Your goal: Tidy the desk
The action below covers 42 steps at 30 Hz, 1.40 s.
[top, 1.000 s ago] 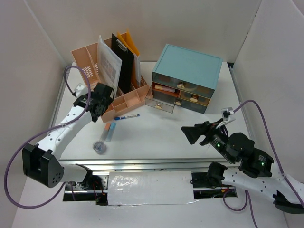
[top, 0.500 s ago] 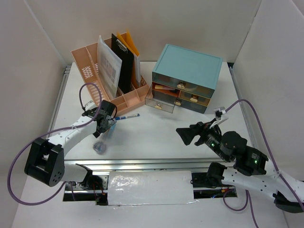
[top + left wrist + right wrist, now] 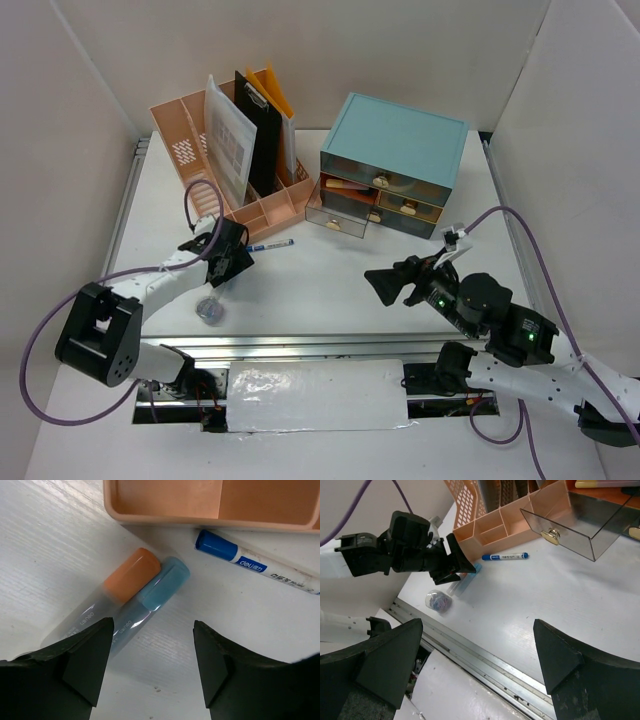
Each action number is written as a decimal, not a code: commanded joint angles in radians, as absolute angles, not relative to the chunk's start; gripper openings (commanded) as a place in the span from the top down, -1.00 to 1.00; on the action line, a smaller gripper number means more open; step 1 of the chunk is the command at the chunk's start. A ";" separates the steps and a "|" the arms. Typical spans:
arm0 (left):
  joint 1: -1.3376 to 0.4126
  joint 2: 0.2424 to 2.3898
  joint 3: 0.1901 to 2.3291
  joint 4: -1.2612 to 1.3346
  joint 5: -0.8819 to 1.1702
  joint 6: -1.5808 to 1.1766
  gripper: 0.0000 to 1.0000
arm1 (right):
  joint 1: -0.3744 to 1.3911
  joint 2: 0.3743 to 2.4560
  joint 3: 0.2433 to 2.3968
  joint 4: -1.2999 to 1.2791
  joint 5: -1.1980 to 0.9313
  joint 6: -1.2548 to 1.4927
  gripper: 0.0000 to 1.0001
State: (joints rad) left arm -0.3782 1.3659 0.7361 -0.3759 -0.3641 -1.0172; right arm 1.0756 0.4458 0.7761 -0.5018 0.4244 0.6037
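Note:
The desk is a white tabletop with aluminium rails. My left gripper is open and low over two clear tubes lying side by side, one with an orange cap and one with a blue cap. In the left wrist view the gripper is over bare desk just right of the blue-capped tube, and the left finger overlaps the tubes' bodies. A blue-capped marker lies beside the pink organizer. My right gripper is open and empty above the desk's near middle.
A teal drawer cabinet stands at the back right, its lower left clear drawer pulled open. The pink organizer holds folders and a black clipboard. A small round clear container of coloured clips sits near the front rail.
My left gripper has moved from beside the organizer's front toward the near edge and down over the two tubes. My right gripper has drifted slightly left.

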 commanded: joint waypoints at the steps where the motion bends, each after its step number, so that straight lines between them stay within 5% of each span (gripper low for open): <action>1: -0.376 1.411 0.726 -0.330 -0.345 -0.983 -0.55 | 1.083 0.456 0.773 -0.434 0.416 0.584 -0.99; 8: -0.377 1.466 0.718 -0.301 -0.324 -0.971 -0.29 | 1.083 0.454 0.784 -0.445 0.419 0.584 -0.99; 17: -0.448 1.413 0.738 -0.356 -0.320 -0.972 0.96 | 1.081 0.459 0.793 -0.445 0.429 0.578 -0.99; 24: -0.669 1.212 0.883 -0.453 -0.439 -1.017 1.00 | 1.080 0.462 0.813 -0.456 0.456 0.565 -1.00; 30: -0.695 1.088 0.899 -0.180 -0.322 -0.956 1.00 | 1.080 0.417 0.824 -0.480 0.506 0.569 -1.00; 42: -0.695 1.505 1.225 0.296 -0.227 -1.021 1.00 | 1.080 0.364 0.815 -0.508 0.525 0.594 -0.99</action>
State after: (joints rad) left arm -0.6914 1.4536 1.1622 0.1089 -0.2287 -0.9756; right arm 1.0756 0.3775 0.7876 -0.5022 0.5056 0.5861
